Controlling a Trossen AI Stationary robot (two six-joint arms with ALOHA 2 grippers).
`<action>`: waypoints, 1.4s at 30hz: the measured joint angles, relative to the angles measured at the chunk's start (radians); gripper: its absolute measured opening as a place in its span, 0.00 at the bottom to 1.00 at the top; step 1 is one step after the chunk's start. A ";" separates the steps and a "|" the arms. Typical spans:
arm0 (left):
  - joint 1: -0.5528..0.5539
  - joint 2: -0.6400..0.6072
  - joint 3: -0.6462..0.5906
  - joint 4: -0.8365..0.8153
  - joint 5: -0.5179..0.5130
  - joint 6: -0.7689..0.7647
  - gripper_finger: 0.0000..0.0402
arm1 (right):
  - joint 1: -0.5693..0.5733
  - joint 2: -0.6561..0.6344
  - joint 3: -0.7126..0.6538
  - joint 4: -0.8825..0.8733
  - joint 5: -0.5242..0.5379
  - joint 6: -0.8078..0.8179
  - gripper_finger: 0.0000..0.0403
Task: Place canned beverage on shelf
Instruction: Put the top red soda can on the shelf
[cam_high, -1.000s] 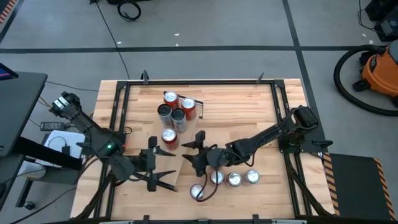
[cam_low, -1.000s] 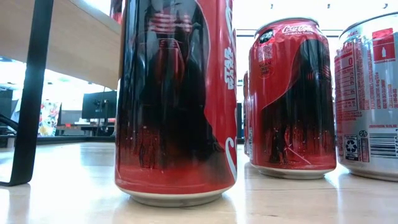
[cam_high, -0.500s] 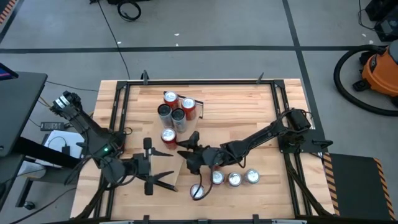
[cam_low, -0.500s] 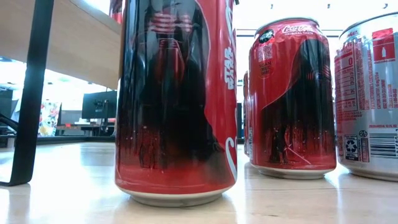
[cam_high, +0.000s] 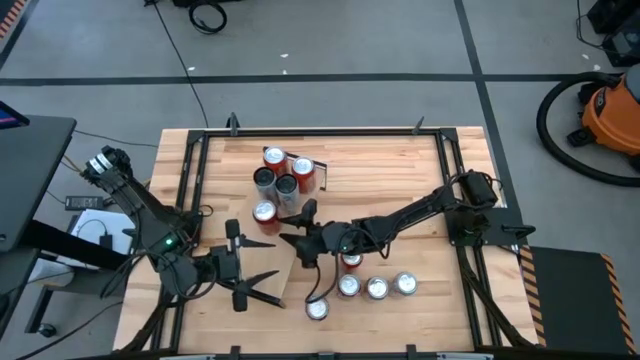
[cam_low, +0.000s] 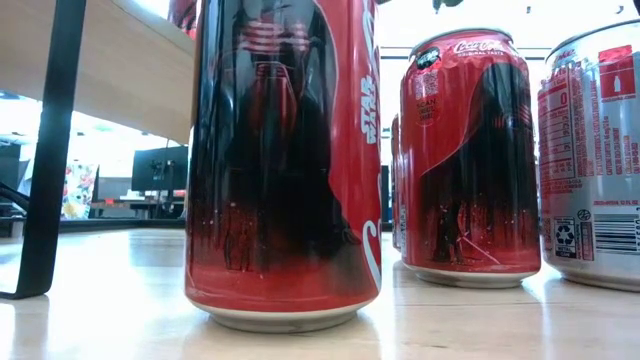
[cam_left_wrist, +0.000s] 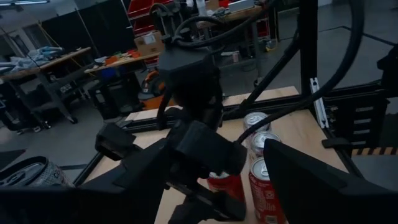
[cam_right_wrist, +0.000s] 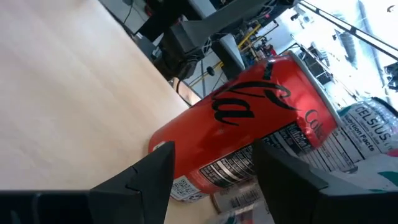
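My right gripper (cam_high: 272, 222) reaches in from the table's right and is part open at a red cola can (cam_high: 264, 212), which stands upright on the pale wood shelf (cam_right_wrist: 68, 74). The same can fills the right wrist view (cam_right_wrist: 249, 118), with a silver can (cam_right_wrist: 367, 130) behind it. In the low view the shelf (cam_low: 120, 70) is a raised plank on a black leg (cam_low: 50, 150). My left gripper (cam_high: 278, 288) is open and empty, well above the table near the front left. My right gripper has the red can's side wall (cam_right_wrist: 186, 168) near its base, just in front of its two fingers (cam_right_wrist: 149, 171). It comes about level from the table's right, with the wrist rolled. The can is upright, its base at the shelf's surface.
Several more cans (cam_high: 287, 186) stand together on the shelf beyond the pushed one. A red can (cam_high: 350, 262) and several silver-topped cans (cam_high: 376, 288) stand on the table near the front, filling the low view (cam_low: 285, 160). A black frame (cam_high: 190, 180) edges the tabletop.
My right gripper has moved toward the table's left edge and slightly toward the far edge. The red can has gone with it and stayed upright. A red can on the table under the right arm has come into view. My left gripper has shifted a little toward the left edge.
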 joint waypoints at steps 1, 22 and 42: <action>0.000 0.000 0.000 0.000 0.000 0.000 0.67 | -0.004 0.000 0.000 0.000 -0.006 0.009 0.56; 0.036 0.000 0.000 -0.096 0.001 -0.086 0.67 | 0.074 -0.033 0.043 -0.231 0.106 0.163 0.56; 0.001 0.049 0.000 -0.235 0.337 -0.405 0.67 | 0.079 -0.142 0.078 -0.523 -0.001 0.317 0.56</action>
